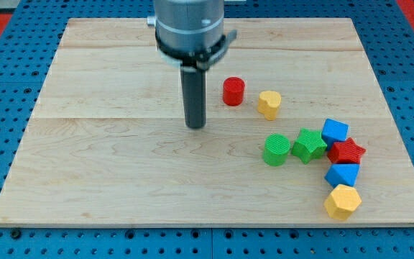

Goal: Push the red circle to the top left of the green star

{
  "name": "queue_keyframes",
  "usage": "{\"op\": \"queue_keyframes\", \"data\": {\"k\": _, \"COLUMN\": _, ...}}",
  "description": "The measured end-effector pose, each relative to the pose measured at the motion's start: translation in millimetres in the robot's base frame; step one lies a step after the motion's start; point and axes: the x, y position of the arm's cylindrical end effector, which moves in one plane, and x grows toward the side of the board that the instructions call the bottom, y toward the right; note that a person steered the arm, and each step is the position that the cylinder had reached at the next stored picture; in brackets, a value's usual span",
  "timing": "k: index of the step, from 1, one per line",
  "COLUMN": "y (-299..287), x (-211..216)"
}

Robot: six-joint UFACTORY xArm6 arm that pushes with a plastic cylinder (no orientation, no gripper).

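The red circle (233, 91) stands on the wooden board (121, 180), above and to the left of the green star (308, 145). A yellow block (269, 103) lies between them, just right of the red circle. My tip (195, 126) rests on the board to the left of and slightly below the red circle, apart from it by about a block's width. A green circle (277, 150) touches the green star's left side.
Right of the green star sit a blue block (334, 132), a red star (346, 152), another blue block (343, 175) and a yellow hexagon (342, 202), curving toward the view's bottom right. The board lies on a blue pegboard (13, 43).
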Motion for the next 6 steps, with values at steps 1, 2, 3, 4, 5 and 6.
{"op": "queue_keyframes", "data": {"k": 1, "y": -10.9, "x": -63.7}}
{"op": "queue_keyframes", "data": {"k": 2, "y": -4.8, "x": -100.6}}
{"op": "queue_keyframes", "data": {"k": 3, "y": 55.9, "x": -62.4}}
{"op": "queue_keyframes", "data": {"k": 4, "y": 122.3, "x": -12.8}}
{"op": "queue_keyframes", "data": {"k": 5, "y": 148.0, "x": 18.7}}
{"op": "queue_keyframes", "data": {"k": 6, "y": 137.8, "x": -7.0}}
